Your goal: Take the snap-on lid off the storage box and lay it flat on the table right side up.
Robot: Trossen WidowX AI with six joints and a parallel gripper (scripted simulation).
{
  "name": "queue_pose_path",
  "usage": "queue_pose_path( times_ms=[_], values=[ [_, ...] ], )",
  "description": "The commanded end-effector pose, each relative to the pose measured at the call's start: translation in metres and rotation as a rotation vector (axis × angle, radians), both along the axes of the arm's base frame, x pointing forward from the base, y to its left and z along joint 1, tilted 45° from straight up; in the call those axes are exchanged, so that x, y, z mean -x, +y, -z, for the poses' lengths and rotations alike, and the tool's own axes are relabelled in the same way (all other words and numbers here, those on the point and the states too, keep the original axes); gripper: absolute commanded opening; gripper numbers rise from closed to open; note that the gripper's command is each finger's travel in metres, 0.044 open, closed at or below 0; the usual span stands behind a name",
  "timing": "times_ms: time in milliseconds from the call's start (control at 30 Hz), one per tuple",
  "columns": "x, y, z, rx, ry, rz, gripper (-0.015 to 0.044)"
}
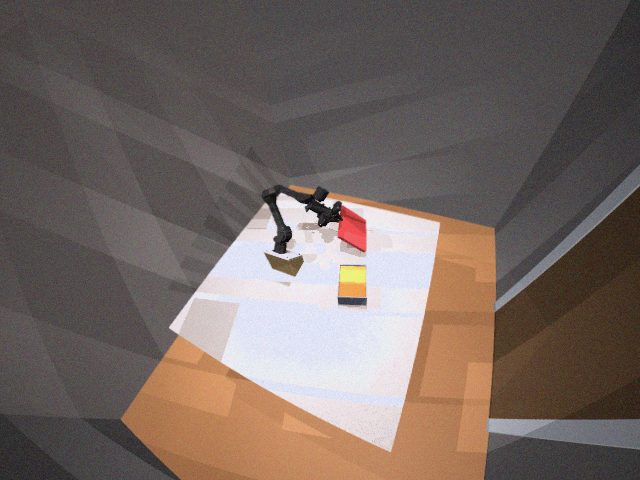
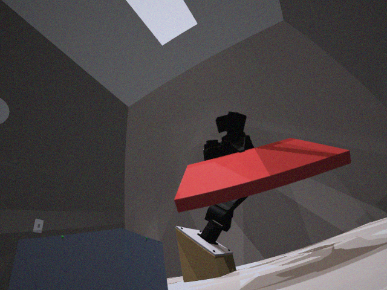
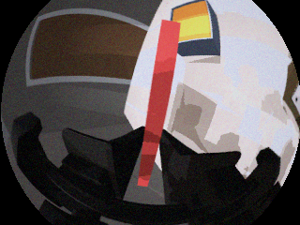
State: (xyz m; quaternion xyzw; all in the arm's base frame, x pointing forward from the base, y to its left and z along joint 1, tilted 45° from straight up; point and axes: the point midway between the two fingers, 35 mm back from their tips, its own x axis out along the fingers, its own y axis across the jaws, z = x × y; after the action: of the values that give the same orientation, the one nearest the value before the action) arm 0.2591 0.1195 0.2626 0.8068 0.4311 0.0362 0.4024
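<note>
The red lid [image 1: 353, 230] [image 2: 250, 171] [image 3: 161, 89] is in the air, tilted, with its top face upward. My gripper [image 1: 338, 215] [image 3: 152, 131] is shut on one edge of the lid; in the exterior view the lid hides the fingertips. The dark blue storage box [image 1: 352, 300] [image 2: 90, 265] [image 3: 199, 49] stands on the white sheet, open at the top, with yellow and orange showing inside. In the top view the lid is beyond the box, apart from it, and its shadow falls on the sheet.
The arm's wedge-shaped base [image 1: 284, 264] [image 2: 203, 262] stands left of the box in the top view. A white sheet [image 1: 310, 346] covers much of the orange-brown table [image 1: 454, 289]. The table's far edge runs behind the lid.
</note>
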Motion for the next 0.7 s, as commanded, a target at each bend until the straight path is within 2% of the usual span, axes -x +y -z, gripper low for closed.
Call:
queue_pose_path(
  times_ms=[0,667],
  values=[
    [0.004,0.004,-0.011,-0.001,-0.014,0.011,0.0000],
    [0.016,0.018,-0.023,-0.002,-0.015,0.011,0.0000]
  ],
)
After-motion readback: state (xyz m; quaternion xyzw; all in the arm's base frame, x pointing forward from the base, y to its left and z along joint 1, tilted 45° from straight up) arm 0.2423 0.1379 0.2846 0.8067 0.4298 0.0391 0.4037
